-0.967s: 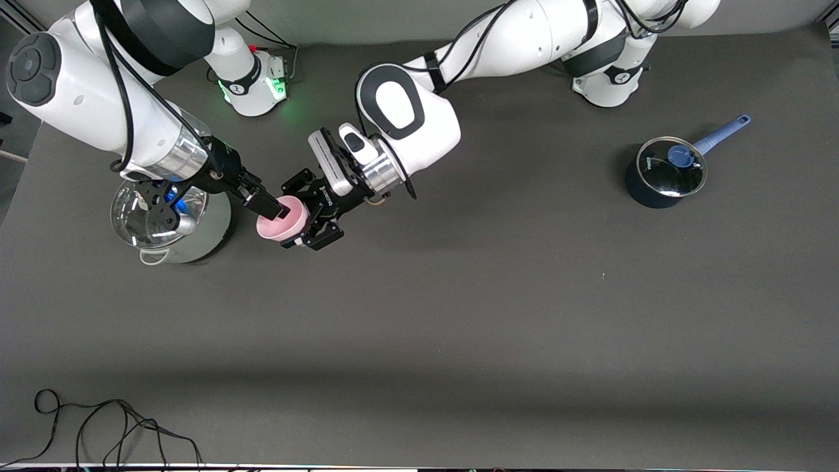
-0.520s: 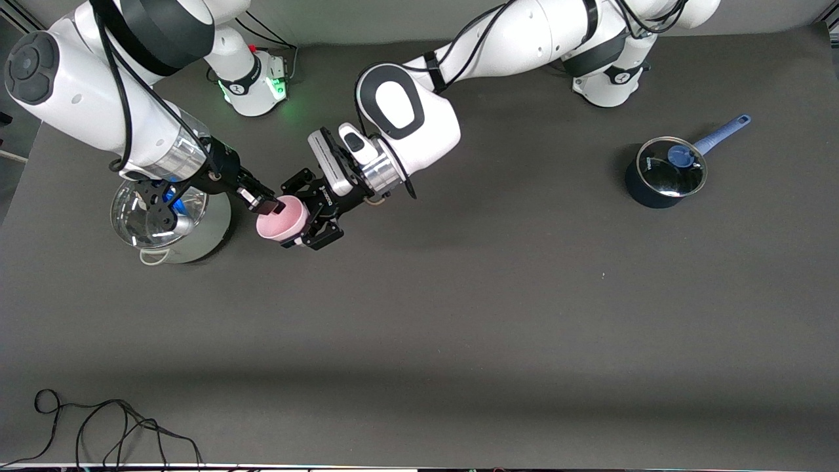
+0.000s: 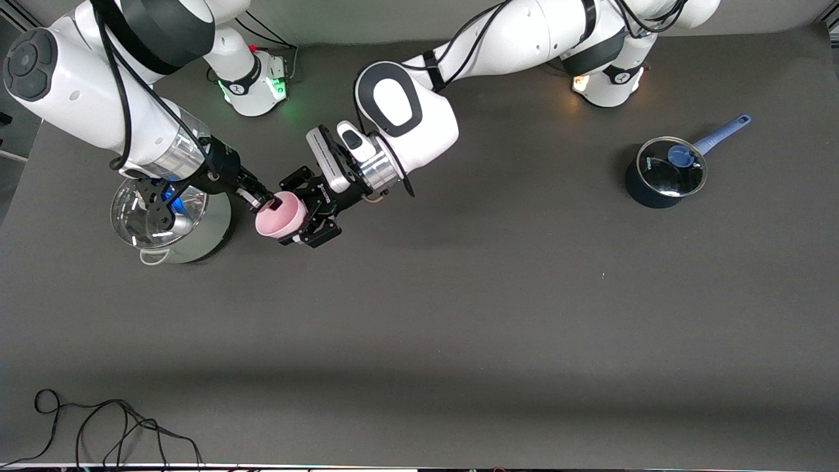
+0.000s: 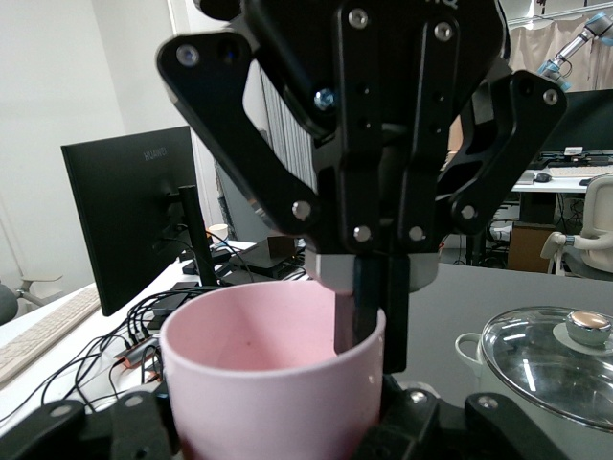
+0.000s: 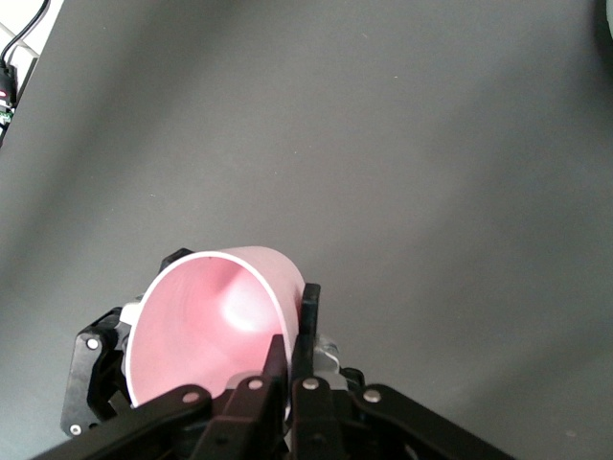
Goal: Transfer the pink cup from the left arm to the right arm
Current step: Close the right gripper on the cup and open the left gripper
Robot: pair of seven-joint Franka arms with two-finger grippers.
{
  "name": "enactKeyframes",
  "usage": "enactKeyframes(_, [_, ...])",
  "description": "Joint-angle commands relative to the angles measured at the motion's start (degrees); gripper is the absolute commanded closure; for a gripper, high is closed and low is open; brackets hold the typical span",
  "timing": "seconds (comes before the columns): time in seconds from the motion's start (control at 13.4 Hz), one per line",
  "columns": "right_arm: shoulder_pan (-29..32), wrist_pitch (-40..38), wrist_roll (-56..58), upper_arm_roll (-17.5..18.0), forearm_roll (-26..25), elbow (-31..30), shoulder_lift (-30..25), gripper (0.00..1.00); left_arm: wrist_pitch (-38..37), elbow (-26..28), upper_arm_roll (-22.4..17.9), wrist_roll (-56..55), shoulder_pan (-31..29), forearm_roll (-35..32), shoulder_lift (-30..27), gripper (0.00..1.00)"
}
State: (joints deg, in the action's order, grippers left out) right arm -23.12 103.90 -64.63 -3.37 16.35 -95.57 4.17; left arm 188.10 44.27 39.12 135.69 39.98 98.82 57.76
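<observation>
The pink cup [image 3: 280, 219] hangs over the table beside the silver pot, upright with its mouth facing up. My left gripper [image 3: 298, 211] is shut on the cup's body, one black finger on each side. My right gripper [image 3: 267, 204] is shut on the cup's rim, one finger inside the mouth and one outside. In the left wrist view the cup [image 4: 273, 383] fills the foreground and the right gripper [image 4: 369, 321] pinches its rim. In the right wrist view my right gripper [image 5: 292, 340] clamps the wall of the cup [image 5: 206, 331].
A silver pot with a glass lid [image 3: 172, 223] stands under the right arm's wrist, close to the cup. A dark blue saucepan with a glass lid [image 3: 663, 174] sits toward the left arm's end. A black cable [image 3: 98, 426] lies by the table's near edge.
My right gripper's fingers have shut on the cup's rim; a second ago they stood open around it. The left gripper and cup have barely moved.
</observation>
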Motion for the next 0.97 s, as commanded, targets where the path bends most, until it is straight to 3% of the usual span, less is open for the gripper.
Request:
enactKeyframes(0.0, [-0.70,-0.37,0.56,-0.67,0.26,-0.76,-1.10,1.00,0.86,-0.94,-4.30,-0.86,0.36,0.32,-0.89,0.86])
enactKeyframes(0.07, [-0.62,-0.28,0.56,-0.76,0.09,0.28,-0.66,1.00,0.95,-0.94,-5.27,-0.86,0.45,-1.59,-0.98,0.10])
enactKeyframes(0.15, [-0.53,-0.28,0.64,-0.76,-0.09,0.99,-0.31,1.00,0.86,-0.85,-5.20,-0.86,0.45,-2.40,-0.98,0.00])
enactKeyframes(0.37, [0.17,0.25,0.64,-1.11,-3.07,4.15,1.71,1.00,0.95,-0.06,-5.63,-0.95,-0.08,-3.10,-2.03,0.00])
enactKeyframes(0.52, [0.35,0.25,0.73,-1.37,-4.74,6.61,3.73,1.00,0.52,2.38,-6.07,-0.78,-2.61,-7.48,-3.52,0.00])
enactKeyframes(0.89, [0.35,1.66,1.61,-5.41,-8.69,13.64,10.40,1.00,-4.48,20.92,-5.55,-0.42,-11.93,-12.24,-12.66,0.00])
